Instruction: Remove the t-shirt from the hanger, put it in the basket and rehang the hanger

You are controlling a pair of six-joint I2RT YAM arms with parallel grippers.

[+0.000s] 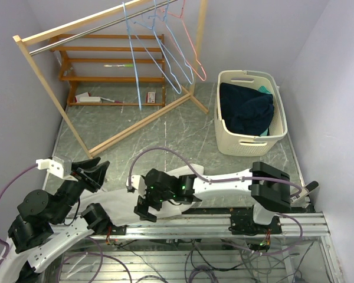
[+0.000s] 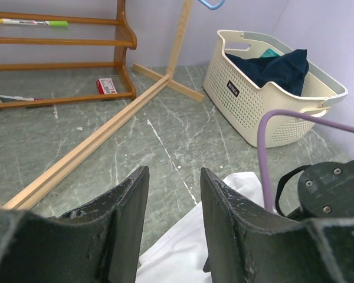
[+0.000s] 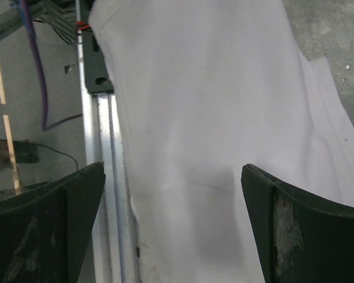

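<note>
You see the white t-shirt (image 1: 119, 201) lying crumpled at the near edge of the table (image 1: 183, 127), between the two arms, with one side draped over the metal rail (image 1: 224, 221). It is well apart from the wire hangers (image 1: 165, 54), which hang bare on the wooden rack (image 1: 135, 124) at the back. Your right gripper (image 3: 174, 230) hovers just above the shirt with its jaws spread wide, nothing between them. Your left gripper (image 2: 171, 218) sits beside the cloth, jaws parted and empty, pointing toward the rack. A cream basket (image 1: 248, 144) holding dark clothes (image 1: 246, 109) stands on the right.
</note>
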